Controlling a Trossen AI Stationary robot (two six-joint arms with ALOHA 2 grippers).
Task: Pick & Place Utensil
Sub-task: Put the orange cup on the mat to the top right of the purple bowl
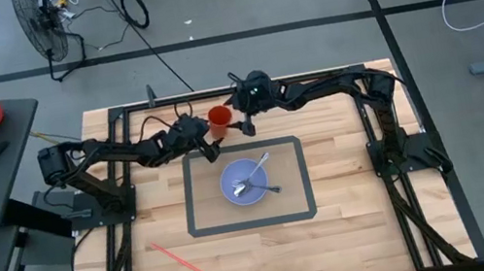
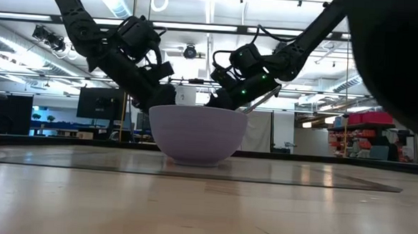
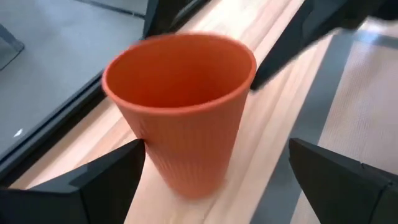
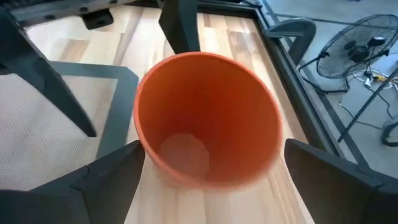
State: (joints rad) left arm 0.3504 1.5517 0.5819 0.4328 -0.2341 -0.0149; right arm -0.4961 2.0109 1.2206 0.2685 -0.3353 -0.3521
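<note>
An orange ribbed cup (image 1: 219, 117) stands upright on the wood just beyond the mat's far edge. My left gripper (image 1: 209, 133) is open and comes at it from the table's left; in the left wrist view the cup (image 3: 180, 106) sits ahead between the spread fingers. My right gripper (image 1: 238, 121) is open and slants down from the far right; in its wrist view the cup (image 4: 205, 124) fills the gap between the fingers. A lilac bowl (image 1: 226, 182) on the mat holds two metal utensils (image 1: 257, 164). My right gripper has one finger (image 4: 112, 168) on each side of the cup's upper wall (image 4: 146, 146), slanting down from the far right. The fingers are very close to the wall; I cannot tell whether they touch it. The cup's base stays on the table.
The grey-bordered mat (image 1: 189, 203) lies mid-table with the bowl (image 2: 197, 134) on it. A red straw (image 1: 185, 263) lies on the wood toward the near left. The black frame rails (image 1: 120, 112) run along the far edge close behind the cup.
</note>
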